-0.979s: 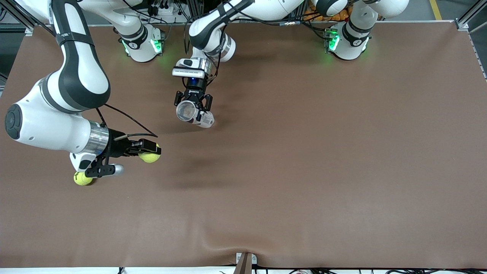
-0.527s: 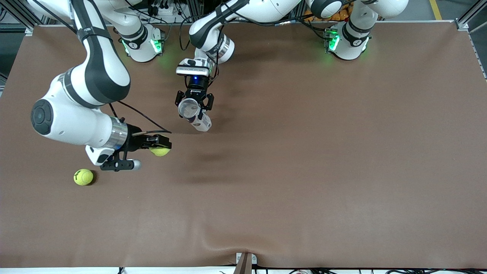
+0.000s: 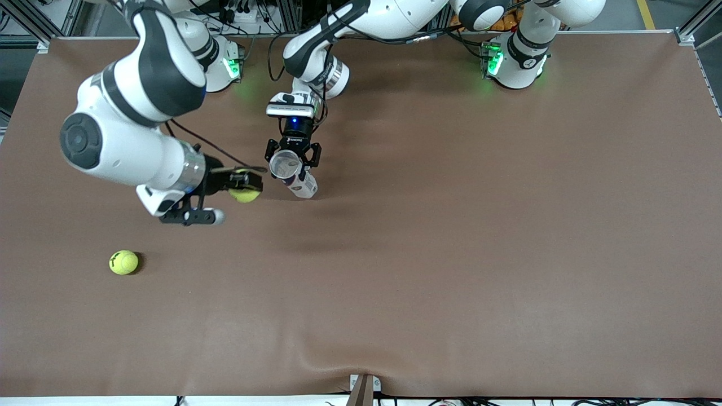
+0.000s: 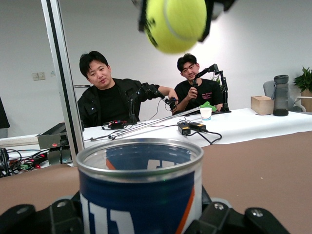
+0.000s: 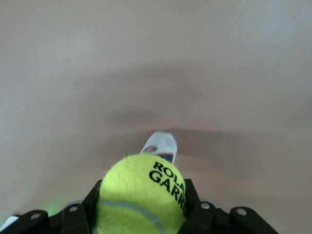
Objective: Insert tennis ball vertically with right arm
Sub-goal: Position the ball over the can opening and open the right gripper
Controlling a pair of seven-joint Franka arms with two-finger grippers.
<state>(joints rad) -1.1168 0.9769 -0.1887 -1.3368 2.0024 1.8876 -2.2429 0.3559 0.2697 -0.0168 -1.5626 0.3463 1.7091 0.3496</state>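
My right gripper is shut on a yellow-green tennis ball and holds it in the air beside the mouth of a can. The ball shows low in the right wrist view and high in the left wrist view. My left gripper is shut on a blue, white and orange ball can with a silver rim, held with its open mouth up. The can shows low in the left wrist view. In the right wrist view the can shows just past the ball.
A second tennis ball lies on the brown table toward the right arm's end, nearer to the front camera than the grippers. The two arm bases stand along the table's back edge.
My right gripper has carried its ball up and toward the can, clear of the ball on the table. My left gripper with the can has shifted slightly.
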